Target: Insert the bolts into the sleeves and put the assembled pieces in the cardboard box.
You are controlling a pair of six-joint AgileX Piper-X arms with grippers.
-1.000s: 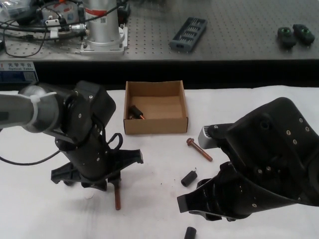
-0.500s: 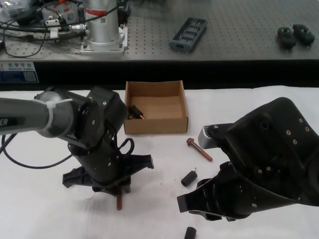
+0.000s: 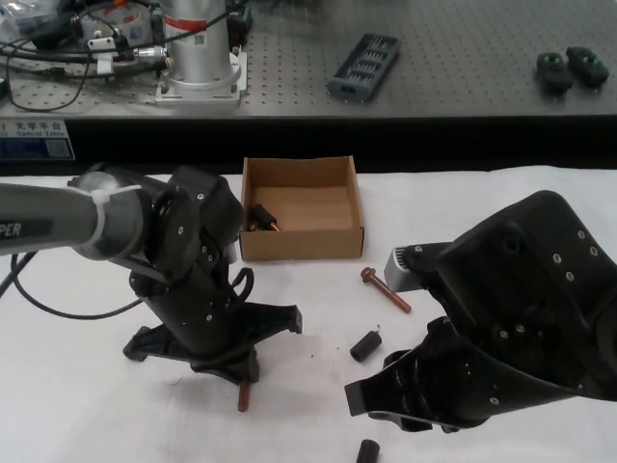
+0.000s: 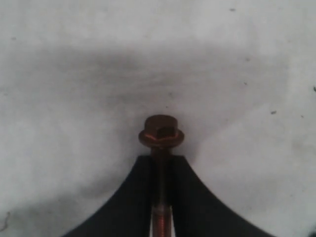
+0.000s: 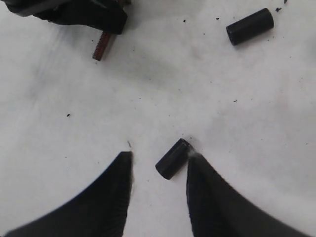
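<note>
My left gripper [image 3: 241,371] is shut on a copper bolt [image 3: 244,395], held low over the white cloth left of centre. In the left wrist view the bolt's hex head [image 4: 161,132] sticks out past the left gripper [image 4: 162,160]. My right gripper [image 5: 158,157] is open, well above the cloth, with a black sleeve [image 5: 172,158] lying below its fingers. A second sleeve [image 5: 250,26] lies farther off, and it also shows as the sleeve [image 3: 365,345] in the high view. A loose bolt [image 3: 386,288] lies right of the cardboard box [image 3: 301,241], which holds one assembled piece [image 3: 262,218].
A small grey block [image 3: 400,265] is part of the right arm. The dark bench behind the cloth carries a metal post [image 3: 198,48], a black rack [image 3: 363,64] and two black parts [image 3: 572,68]. Open cloth lies between the arms.
My left gripper has carried the bolt to the right and slightly nearer the front edge. The right arm and the sleeves have stayed put.
</note>
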